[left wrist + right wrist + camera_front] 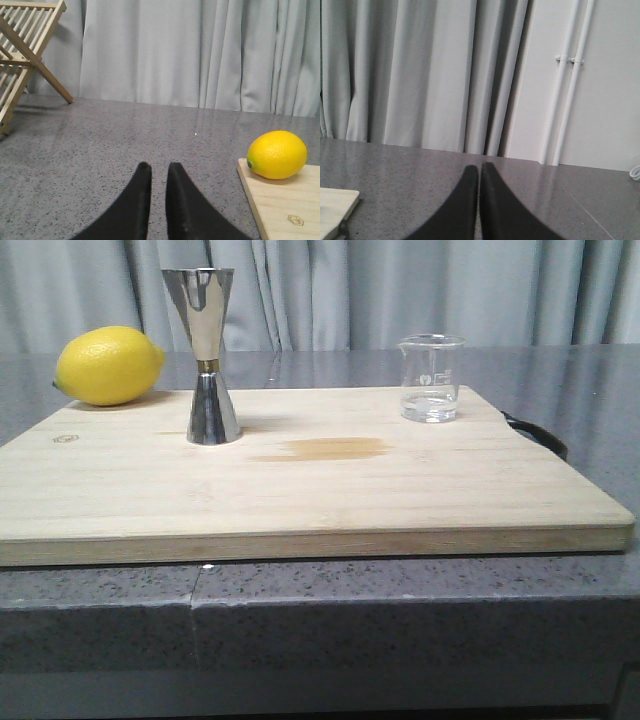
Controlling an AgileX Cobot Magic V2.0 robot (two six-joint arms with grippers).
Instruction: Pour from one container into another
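Note:
A small clear glass beaker [431, 380] with a little clear liquid stands upright at the back right of the wooden board [330, 500]. A tall steel hourglass jigger [207, 360] with a gold band at its waist stands upright at the board's back left. Neither gripper shows in the front view. In its wrist view my left gripper [159, 170] hovers over bare counter to the left of the board, its fingers nearly together with nothing between them. My right gripper [480, 169] is shut and empty over the counter, right of the board's corner [335, 205]. Neither wrist view shows the beaker or the jigger.
A yellow lemon [108, 365] lies at the board's back left corner, also seen as the lemon [277, 154] in the left wrist view. A wooden drying rack [25, 55] stands far left. A black handle [540, 433] sticks out at the board's right edge. Curtains hang behind.

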